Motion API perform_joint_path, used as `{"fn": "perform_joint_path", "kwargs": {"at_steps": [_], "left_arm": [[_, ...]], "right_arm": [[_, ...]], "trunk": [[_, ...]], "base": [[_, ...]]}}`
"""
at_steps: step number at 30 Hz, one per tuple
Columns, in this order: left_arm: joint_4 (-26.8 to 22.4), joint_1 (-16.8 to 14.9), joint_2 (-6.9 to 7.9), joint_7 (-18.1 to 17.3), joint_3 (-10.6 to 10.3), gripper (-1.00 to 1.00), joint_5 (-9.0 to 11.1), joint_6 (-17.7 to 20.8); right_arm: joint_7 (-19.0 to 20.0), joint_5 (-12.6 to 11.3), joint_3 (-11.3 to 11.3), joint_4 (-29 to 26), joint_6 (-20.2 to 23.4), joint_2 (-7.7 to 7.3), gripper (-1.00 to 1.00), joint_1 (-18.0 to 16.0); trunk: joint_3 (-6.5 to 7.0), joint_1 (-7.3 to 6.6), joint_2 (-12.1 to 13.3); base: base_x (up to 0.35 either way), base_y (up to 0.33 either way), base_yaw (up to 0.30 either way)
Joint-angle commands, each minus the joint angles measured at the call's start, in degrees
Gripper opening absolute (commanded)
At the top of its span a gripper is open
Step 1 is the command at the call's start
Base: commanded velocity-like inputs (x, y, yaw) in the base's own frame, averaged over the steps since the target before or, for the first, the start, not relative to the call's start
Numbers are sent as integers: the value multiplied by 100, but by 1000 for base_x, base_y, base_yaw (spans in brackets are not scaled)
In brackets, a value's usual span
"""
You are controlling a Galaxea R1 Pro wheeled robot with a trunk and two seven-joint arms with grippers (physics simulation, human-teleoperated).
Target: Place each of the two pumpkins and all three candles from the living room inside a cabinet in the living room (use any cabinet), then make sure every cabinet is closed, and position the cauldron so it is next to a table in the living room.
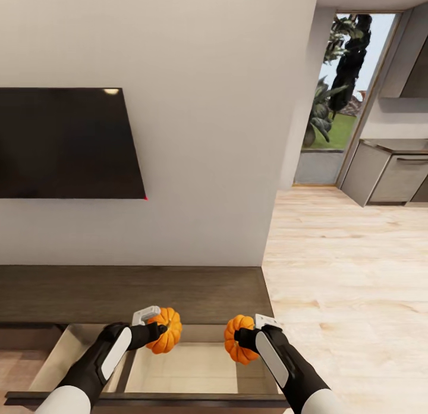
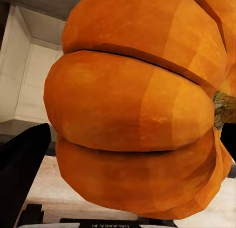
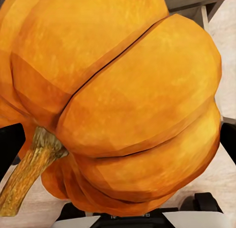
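Two orange ribbed pumpkins hang over the open drawer (image 1: 196, 369) of the dark brown cabinet (image 1: 131, 292). My left gripper (image 1: 159, 331) is shut on the left pumpkin (image 1: 167, 330), which looms large in the left wrist view (image 2: 137, 110). My right gripper (image 1: 238, 338) is shut on the right pumpkin (image 1: 239, 339), seen close up with its tan stem in the right wrist view (image 3: 118, 100). Both pumpkins are held above the drawer's pale inside, apart from each other. Candles and cauldron are out of view.
A black wall TV (image 1: 65, 143) hangs above the cabinet's left part. The drawer's dark front edge (image 1: 148, 397) lies just before my arms. Light wood floor (image 1: 345, 271) stretches to the right toward a doorway and grey kitchen units (image 1: 386, 173).
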Motion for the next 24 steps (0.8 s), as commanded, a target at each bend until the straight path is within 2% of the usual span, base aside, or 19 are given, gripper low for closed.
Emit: {"fn": "perform_joint_path", "kwargs": {"at_steps": [1,13,19,24], "left_arm": [[-4,-4,-14,74,-24,-100,28,-9],[17,-4,-79,112,-33,-100,20,-83],[19,-4,-80,113,-33,-100,36,-243],[19,-4,-88,117,-33,-100,42,-258]], "right_arm": [[-59,-60,17,-10,10,-4,-100,-5],[-22,-55,23,-17,9,-3,-100,-5],[252,-46,26,-20,8,-6,-100,-5],[312,-43,23,-20,8,-10,-100,-5]], "trunk": [[-28,24,-51],[-243,288,-532],[-351,420,-773],[-441,530,-973]], "base": [[0,0,0],[0,0,0],[0,0,0],[0,0,0]]}}
